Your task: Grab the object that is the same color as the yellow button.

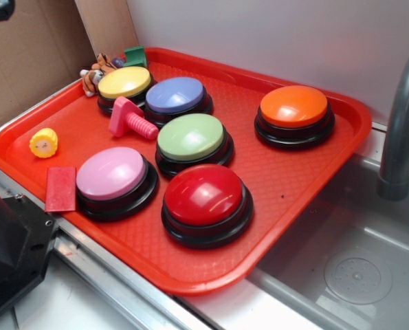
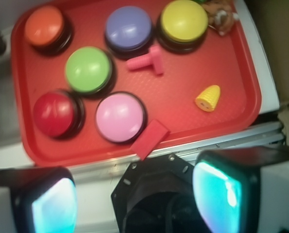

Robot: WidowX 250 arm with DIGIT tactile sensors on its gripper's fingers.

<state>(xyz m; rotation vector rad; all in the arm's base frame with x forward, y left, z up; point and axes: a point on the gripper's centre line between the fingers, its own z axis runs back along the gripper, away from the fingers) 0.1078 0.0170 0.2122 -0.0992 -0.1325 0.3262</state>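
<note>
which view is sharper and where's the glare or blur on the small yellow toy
Exterior view: sharp, the small yellow scalloped toy cylinder crisp, window-like glare on the glossy red dome button. Wrist view: softer overall, the toy slightly smeared, and the open gripper pads glow blurred cyan in the foreground.

The gripper is cut off by the wrist view's lower edge, its fingers blurred. In the exterior view's upper left, a small animal toy and a green piece sit half hidden behind the yellow button. The faucet runs off the right edge.
</note>
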